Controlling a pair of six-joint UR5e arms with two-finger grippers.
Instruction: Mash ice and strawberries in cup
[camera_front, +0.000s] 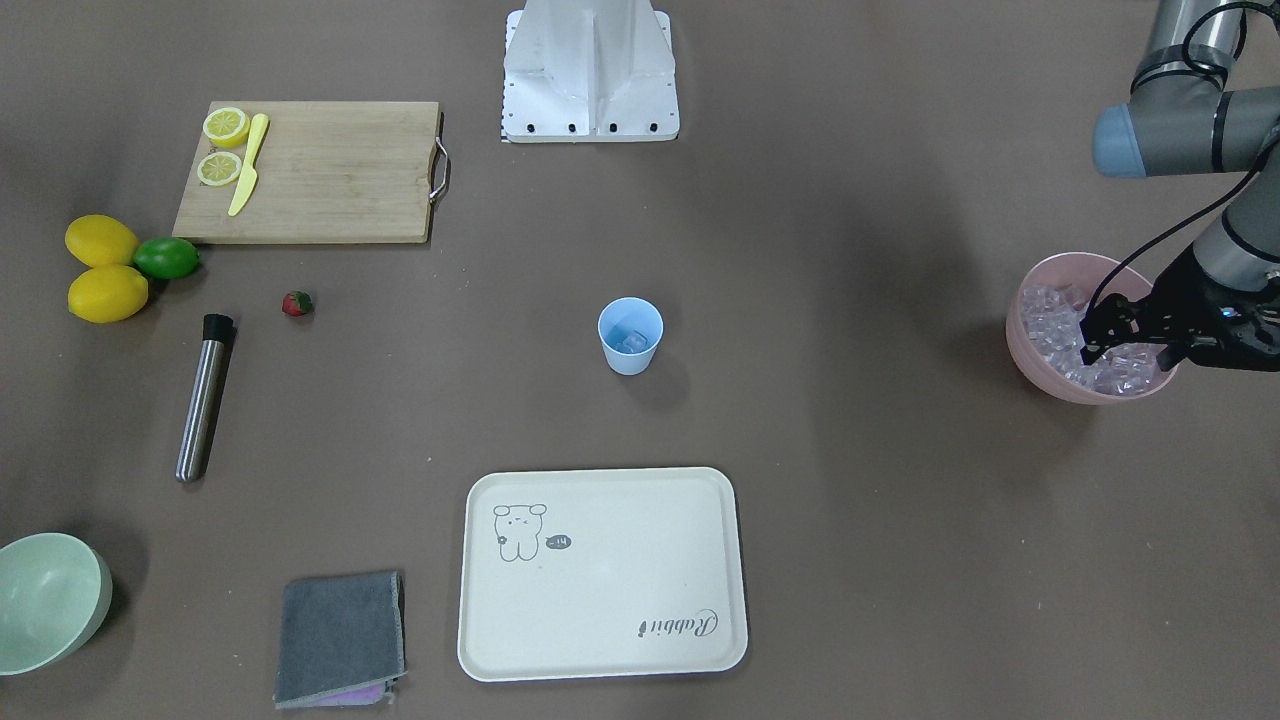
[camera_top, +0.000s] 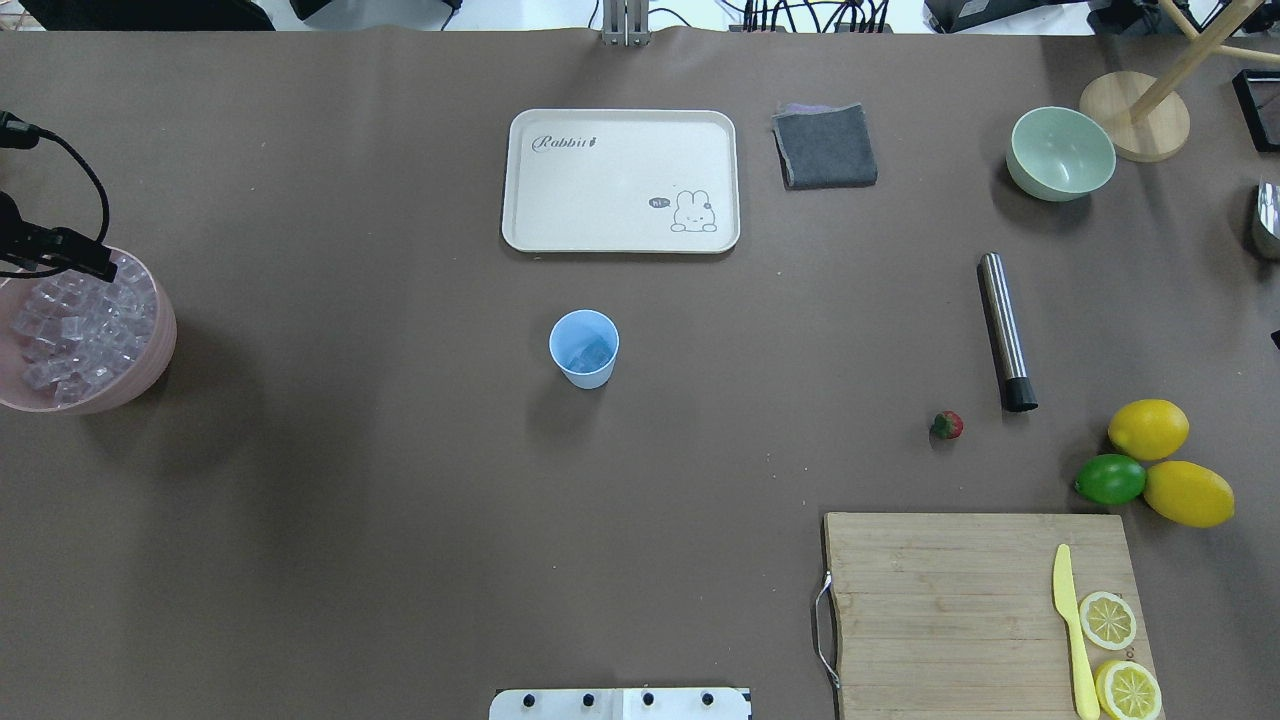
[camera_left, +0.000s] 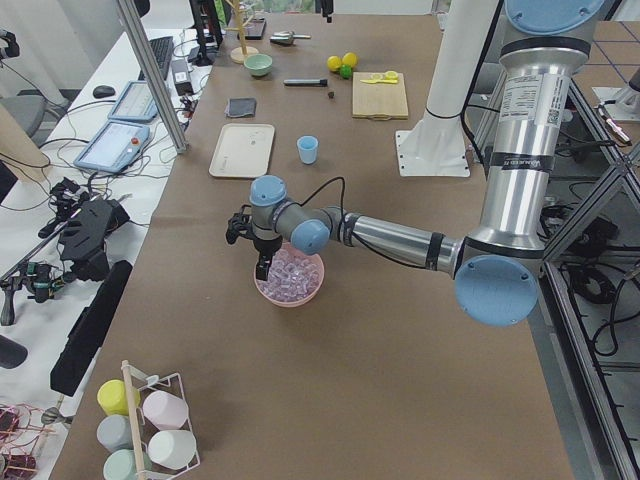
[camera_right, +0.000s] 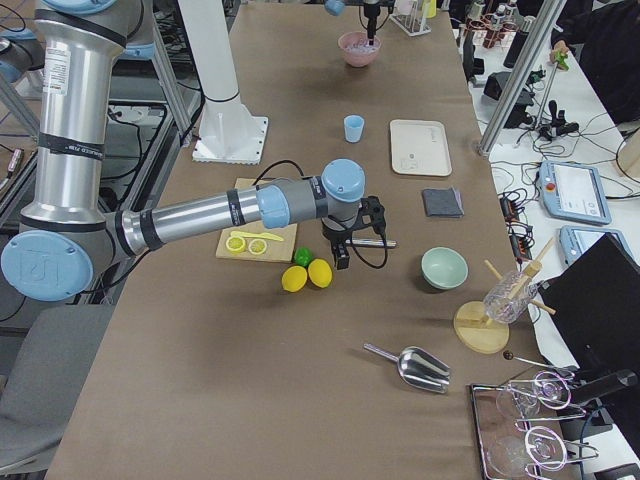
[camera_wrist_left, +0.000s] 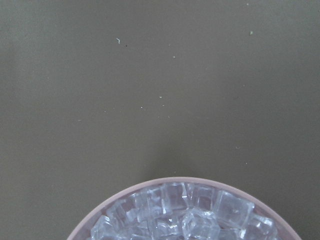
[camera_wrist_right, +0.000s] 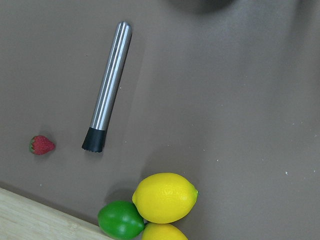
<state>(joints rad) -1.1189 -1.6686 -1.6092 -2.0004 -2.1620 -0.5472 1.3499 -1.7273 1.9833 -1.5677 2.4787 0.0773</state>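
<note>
The light-blue cup (camera_front: 630, 352) stands upright mid-table with a piece of ice (camera_front: 632, 342) inside. More ice (camera_top: 70, 335) fills a pink bowl (camera_front: 1040, 375) at the table's end on my left side. My left gripper (camera_front: 1126, 358) hangs just over that ice, its fingers apart and nothing between them. The strawberry (camera_front: 297, 303) lies on the table between the cutting board and a steel muddler (camera_front: 205, 400); the right wrist view also shows the strawberry (camera_wrist_right: 42, 145). My right gripper (camera_right: 341, 260) hovers above the lemons; it is open.
A wooden cutting board (camera_top: 980, 610) carries two lemon halves and a yellow knife. Two lemons (camera_top: 1148, 428) and a lime (camera_top: 1110, 479) lie beside it. A cream tray (camera_top: 620, 180), a grey cloth (camera_top: 825, 146) and a pale green bowl (camera_top: 1062, 152) sit along the far side.
</note>
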